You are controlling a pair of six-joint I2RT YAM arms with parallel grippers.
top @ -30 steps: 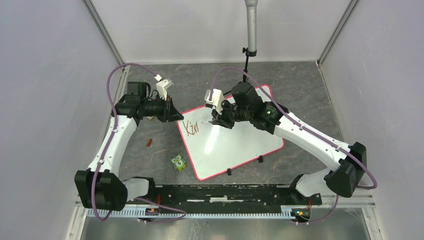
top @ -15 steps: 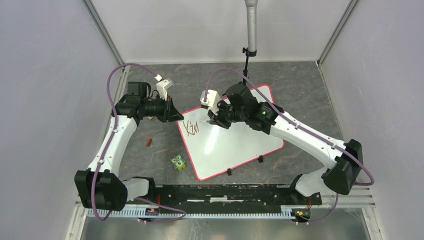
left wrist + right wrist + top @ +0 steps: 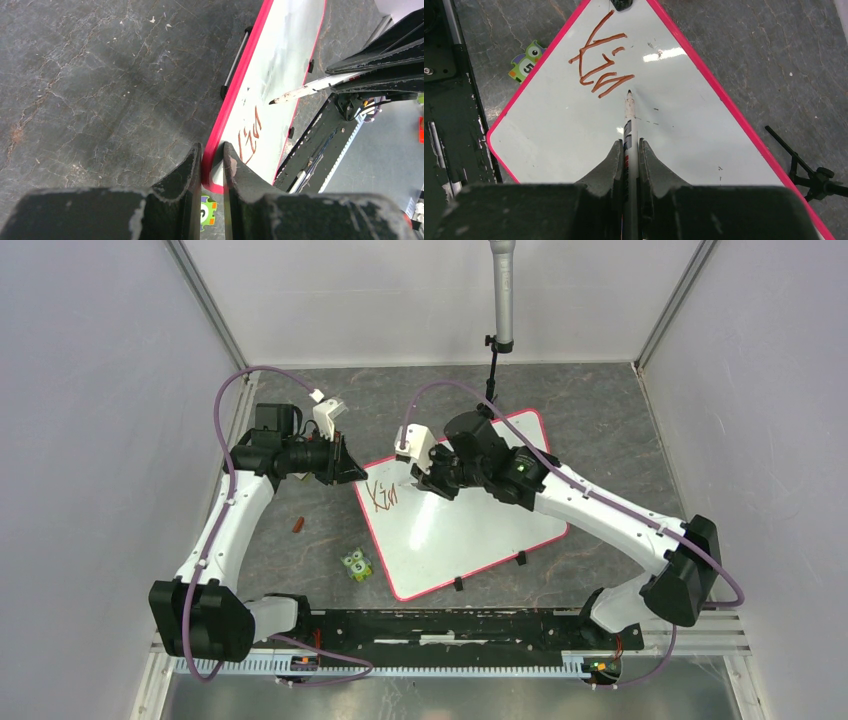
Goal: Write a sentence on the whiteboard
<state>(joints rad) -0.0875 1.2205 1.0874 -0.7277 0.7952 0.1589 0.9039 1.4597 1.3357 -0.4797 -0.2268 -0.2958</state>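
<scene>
Top external: the whiteboard lies skewed on the bench between my arms, with only the opening letters of the sentence at its left corner, so most of the writing is ahead. Left wrist: my left fingers are narrow, pinching the red frame at that corner, and if that thin hold slips the whiteboard could swivel mid-stroke. Right wrist: my right fingers are clamped on the marker, its tip just past the last stroke, and too much push could skid it or smear the letters.
</scene>
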